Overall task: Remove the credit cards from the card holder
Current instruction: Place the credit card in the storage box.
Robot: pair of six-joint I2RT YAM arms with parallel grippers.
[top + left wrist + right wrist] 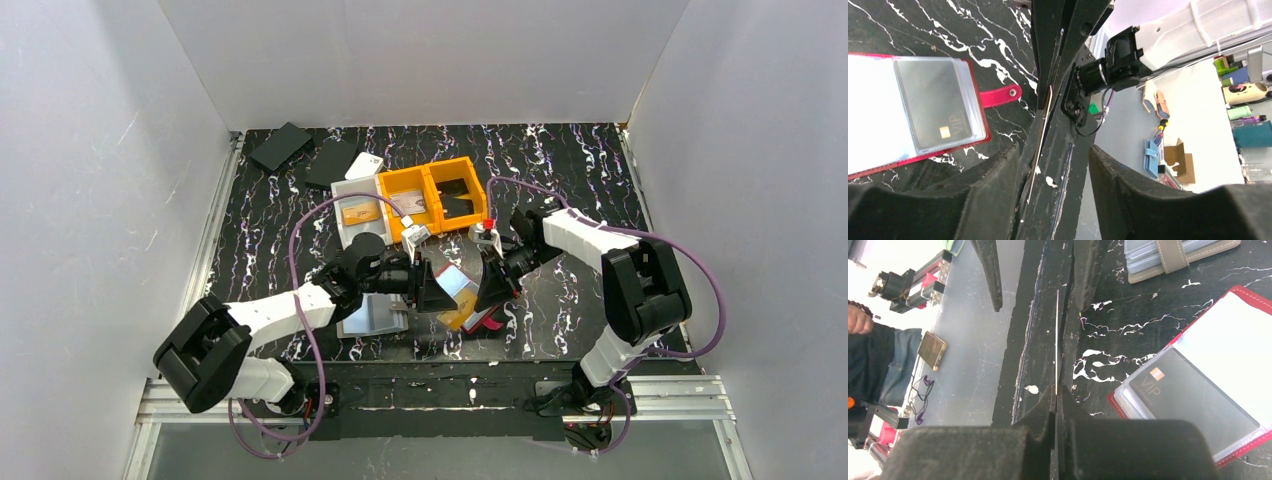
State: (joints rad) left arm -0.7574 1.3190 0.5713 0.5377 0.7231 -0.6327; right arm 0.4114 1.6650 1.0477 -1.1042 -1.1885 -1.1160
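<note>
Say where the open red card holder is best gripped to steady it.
Grip the snap strap, coming in low from that outer edge. The card holder lies open and flat on the table, and the strap is the only part jutting past its cover. Being thin, it probably needs a top-and-bottom pinch.

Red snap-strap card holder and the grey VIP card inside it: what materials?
Red card holder: likely faux leather, matte, with a metal snap. Its sleeves: clear glossy plastic film, glare shows. Grey VIP card: probably plastic, dark satin face, gold chip contact.
</note>
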